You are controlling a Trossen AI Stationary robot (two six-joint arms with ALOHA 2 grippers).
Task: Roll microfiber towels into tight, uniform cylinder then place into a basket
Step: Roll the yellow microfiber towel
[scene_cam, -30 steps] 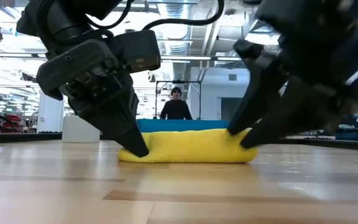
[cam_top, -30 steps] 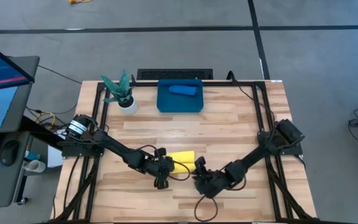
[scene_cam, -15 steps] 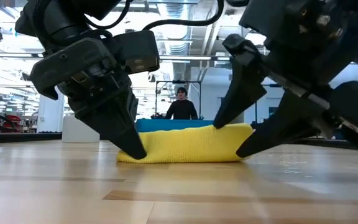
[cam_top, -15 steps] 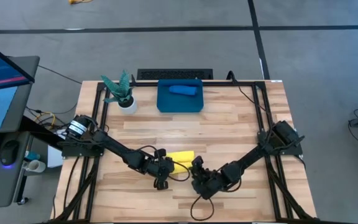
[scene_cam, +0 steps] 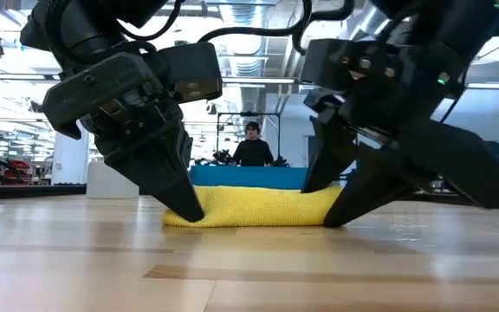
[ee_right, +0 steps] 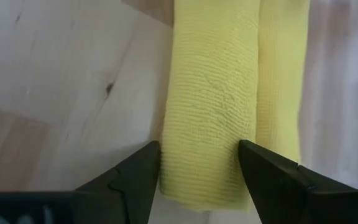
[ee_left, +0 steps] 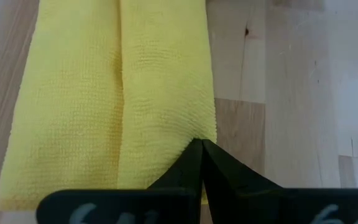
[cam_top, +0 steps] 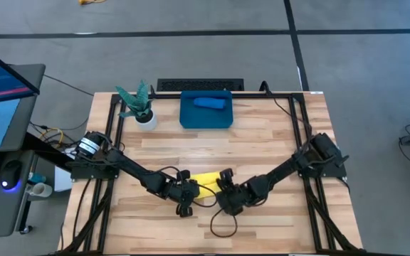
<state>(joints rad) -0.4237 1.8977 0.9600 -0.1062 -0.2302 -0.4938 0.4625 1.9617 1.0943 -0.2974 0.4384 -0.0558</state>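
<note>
The yellow towel (cam_top: pixel 206 180) lies as a short, flattened roll on the wooden table near its front edge, its long axis running left to right. A lengthwise groove (ee_left: pixel 118 81) runs along its top. My left gripper (cam_top: pixel 193 189) is shut at the roll's left end. My right gripper (cam_top: pixel 224 183) is open, its fingers (ee_right: pixel 143 168) astride the roll's right end (ee_right: pixel 207 124). The blue towel (cam_top: pixel 210 103) lies rolled in the teal basket (cam_top: pixel 191 119) at the far edge. My left gripper sets its shut fingertips (ee_left: pixel 201 149) on the yellow towel's long edge (ee_left: pixel 205 127), near its left end. It comes slanting down from the table's left. I cannot tell whether cloth lies between the tips. The towel rests flat on the table. My right gripper stands astride the right end; I cannot tell whether it touches.
A white pot with a green plant (cam_top: pixel 145 118) stands left of the basket. The basket shows as a teal strip (scene_cam: pixel 249 176) behind the yellow towel. A person (scene_cam: pixel 251 149) stands in the room beyond the table. Bare wood lies between the towel and the basket.
My right gripper has opened wide, rolled a little and gone toward the table's far edge, so its fingers now straddle the yellow towel's right end. The towel has stayed in place on the table.
</note>
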